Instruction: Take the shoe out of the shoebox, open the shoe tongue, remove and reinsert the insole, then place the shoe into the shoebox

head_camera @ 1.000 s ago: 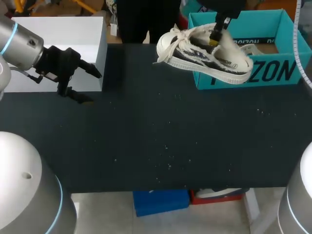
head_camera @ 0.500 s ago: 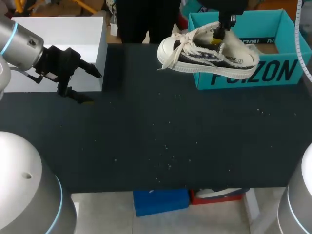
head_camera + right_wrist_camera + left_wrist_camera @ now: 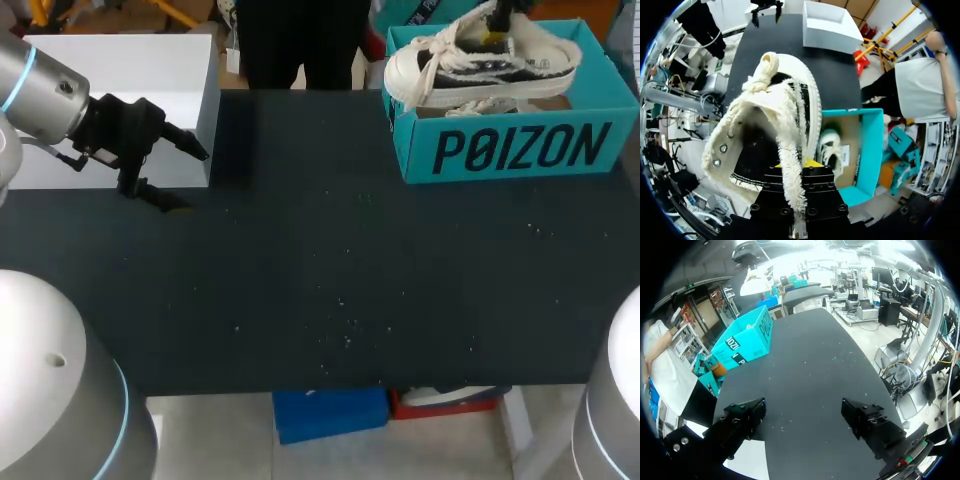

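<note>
Your right tool [image 3: 792, 172] pinched the white shoe [image 3: 480, 62] by its frayed collar, holding it just above the open teal shoebox [image 3: 520, 150]. Your left tool [image 3: 802, 415] hung spread wide over the dark desk [image 3: 330, 270], well apart from the shoebox.

2 shoes [image 3: 490, 65], 1 teal shoebox [image 3: 520, 150], 1 white box [image 3: 120, 60]

Black table [image 3: 330, 270] with teal shoebox [image 3: 520, 150], white box [image 3: 120, 65]
</note>
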Robot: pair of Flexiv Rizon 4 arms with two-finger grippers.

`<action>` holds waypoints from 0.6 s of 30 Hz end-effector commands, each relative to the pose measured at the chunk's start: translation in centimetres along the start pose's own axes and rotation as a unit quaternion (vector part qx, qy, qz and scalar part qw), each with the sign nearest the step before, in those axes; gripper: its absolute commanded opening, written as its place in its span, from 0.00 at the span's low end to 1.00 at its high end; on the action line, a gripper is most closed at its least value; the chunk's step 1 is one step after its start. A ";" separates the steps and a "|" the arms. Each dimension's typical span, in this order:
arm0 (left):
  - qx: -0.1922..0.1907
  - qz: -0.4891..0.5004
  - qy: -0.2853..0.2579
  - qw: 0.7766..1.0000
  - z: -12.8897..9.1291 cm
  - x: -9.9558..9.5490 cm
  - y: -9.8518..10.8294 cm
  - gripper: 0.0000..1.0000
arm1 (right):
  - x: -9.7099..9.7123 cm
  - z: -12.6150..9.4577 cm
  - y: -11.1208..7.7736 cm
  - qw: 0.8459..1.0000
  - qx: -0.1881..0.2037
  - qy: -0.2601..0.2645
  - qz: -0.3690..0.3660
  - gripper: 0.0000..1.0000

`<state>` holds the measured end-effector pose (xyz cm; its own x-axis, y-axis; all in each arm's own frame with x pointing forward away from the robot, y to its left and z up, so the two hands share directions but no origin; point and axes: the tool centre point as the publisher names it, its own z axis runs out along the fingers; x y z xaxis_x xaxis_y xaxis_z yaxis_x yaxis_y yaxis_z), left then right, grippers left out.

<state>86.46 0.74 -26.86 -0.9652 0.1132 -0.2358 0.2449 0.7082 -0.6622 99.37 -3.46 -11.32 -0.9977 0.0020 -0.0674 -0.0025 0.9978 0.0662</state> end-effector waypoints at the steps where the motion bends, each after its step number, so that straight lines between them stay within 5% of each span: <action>1: -0.001 0.001 -0.002 1.000 0.1 0.1 0.0 1.00 | -6.6 0.3 -2.4 0.999 0.001 0.047 -0.011 0.00; 18: -0.001 0.001 -0.002 1.000 0.1 0.1 0.0 1.00 | -22.1 5.4 -8.2 0.998 0.010 0.042 -0.040 0.00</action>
<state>86.46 0.73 -26.86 -0.9652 0.1133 -0.2359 0.2450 0.7081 -0.6623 115.79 -11.39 -14.87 -0.9900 -0.0767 -0.1184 -0.0809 0.9962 0.0310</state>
